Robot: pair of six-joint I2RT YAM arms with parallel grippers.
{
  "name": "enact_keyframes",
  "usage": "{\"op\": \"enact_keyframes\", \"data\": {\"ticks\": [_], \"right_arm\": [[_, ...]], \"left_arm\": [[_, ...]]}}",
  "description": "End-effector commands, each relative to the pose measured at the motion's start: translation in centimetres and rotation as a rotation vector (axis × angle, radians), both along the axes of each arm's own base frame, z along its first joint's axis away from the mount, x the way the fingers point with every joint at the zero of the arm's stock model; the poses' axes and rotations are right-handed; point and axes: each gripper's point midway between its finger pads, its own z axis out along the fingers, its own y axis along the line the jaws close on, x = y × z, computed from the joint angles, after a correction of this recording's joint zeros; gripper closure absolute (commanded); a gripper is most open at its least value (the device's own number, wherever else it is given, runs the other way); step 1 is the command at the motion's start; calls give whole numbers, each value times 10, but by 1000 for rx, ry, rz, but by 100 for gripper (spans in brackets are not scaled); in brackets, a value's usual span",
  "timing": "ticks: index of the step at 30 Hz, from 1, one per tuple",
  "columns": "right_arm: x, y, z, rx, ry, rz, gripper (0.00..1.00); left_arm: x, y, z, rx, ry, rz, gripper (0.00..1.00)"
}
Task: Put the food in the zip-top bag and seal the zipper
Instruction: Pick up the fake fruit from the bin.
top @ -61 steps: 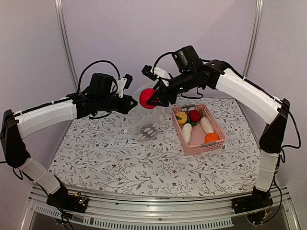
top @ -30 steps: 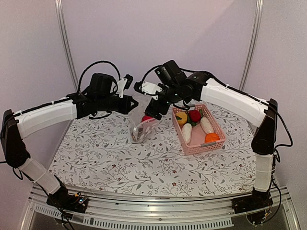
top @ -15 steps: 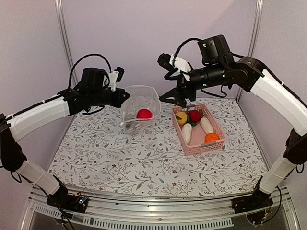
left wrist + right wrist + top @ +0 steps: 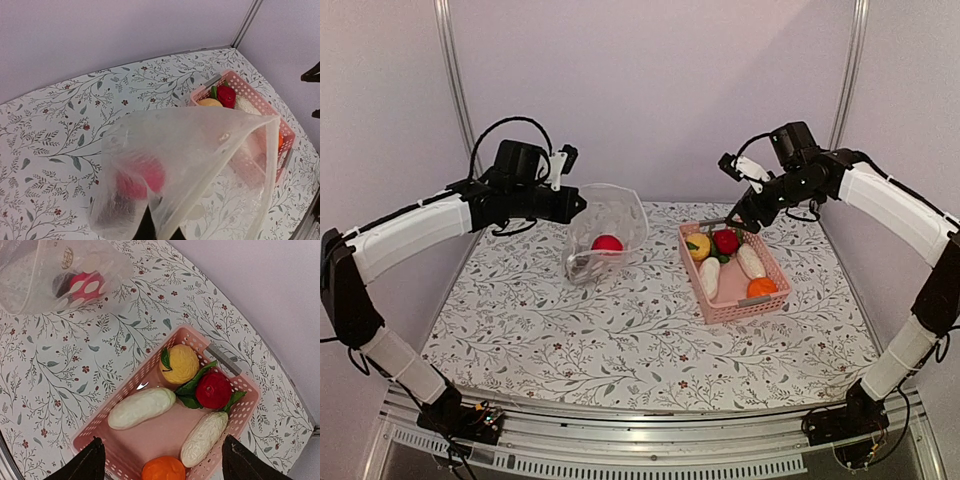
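**Layout, and where each item can fail**

1. Desk (image 4: 620, 340): a floral cover carries all items.
2. Zip-top bag (image 4: 610, 215): held up over the far-left area of the desk, mouth facing right toward the basket. The zipper strip cannot be made out separately. Whether the bag's lower end rests on the desk cannot be told.
3. Pink basket (image 4: 772, 298): near the far-right corner, well apart from the bag.
4. Food: 1 red piece (image 4: 607, 243) lies inside the bag. 5 pieces lie in the basket: a yellow fruit (image 4: 182, 363), a red fruit with leaves (image 4: 213, 389), 2 white vegetables (image 4: 141, 408) (image 4: 205, 439) and an orange piece (image 4: 163, 469).
5. Left gripper (image 4: 578, 203): clamped on the bag's edge at 1 spot.
6. Right gripper (image 4: 742, 215): fingers apart and empty, above the basket's far end.

**Likely faults**

- The single pinch point may let the mouth sag shut and block the next piece.
- A tilted mouth may let the red piece roll out.
- The rounded toys may slip from the fingers.
- The red and yellow fruits touch, so 1 may be dragged with the other.
- A snagged basket may shift.
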Motion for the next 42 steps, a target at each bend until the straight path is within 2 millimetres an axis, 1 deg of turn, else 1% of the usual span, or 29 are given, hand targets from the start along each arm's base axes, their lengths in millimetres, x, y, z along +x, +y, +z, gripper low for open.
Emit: {"op": "enact_keyframes", "data": {"ticks": [1,4,8,11,16,21,24,25,26,29,35,39,42], "right_arm": [[-1,-20,-46,-68,103,-75,21],[-1,-25,-69,-83,161,-96,22],[3,-27,-90,-110,202,-114,24],[17,-32,-94,-129,187,-154,26],[46,-40,-93,-122,171,-237,27],[66,-35,-105,-87,209,-250,27],[79,-32,-117,-71,237,-257,26],[83,-31,-123,-71,250,-260,26],[86,-31,-125,-65,253,-262,26],[96,-29,-133,-52,270,-270,24],[106,-26,-147,-48,285,-282,18],[115,-27,-161,-58,297,-289,15],[122,-26,-163,-59,289,-295,14]], "left_arm": [[-1,-3,-2,-11,29,-14,100],[-1,-3,-2,-12,27,-13,100],[0,-3,-3,-9,28,-11,100],[-1,-4,-3,-10,29,-16,100],[-2,-5,-2,-16,30,-21,100],[-4,-8,-2,-18,32,-30,100],[-5,-9,-2,-19,31,-33,100],[-5,-9,-2,-19,31,-34,100],[-5,-10,-2,-19,31,-36,100],[-6,-12,-3,-19,33,-43,100],[-7,-12,-1,-20,30,-46,100],[-7,-13,-2,-22,32,-51,100],[-7,-13,-2,-21,33,-51,100]]}}
